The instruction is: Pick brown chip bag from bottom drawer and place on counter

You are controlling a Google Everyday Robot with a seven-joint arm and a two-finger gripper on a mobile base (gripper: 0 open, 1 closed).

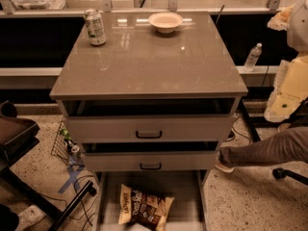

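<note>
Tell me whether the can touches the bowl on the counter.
Apart. The camera view shows bare counter between the can and the bowl. The pincer is at the right edge of the view.

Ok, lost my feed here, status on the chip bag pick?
Gripper high at right edge, beside the counter. Brown chip bag lying in open bottom drawer. Can and bowl sit at counter's back edge.

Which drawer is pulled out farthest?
The bottom drawer, holding the brown chip bag; the two upper drawers are barely open. The gripper is in view at the right edge.
</note>
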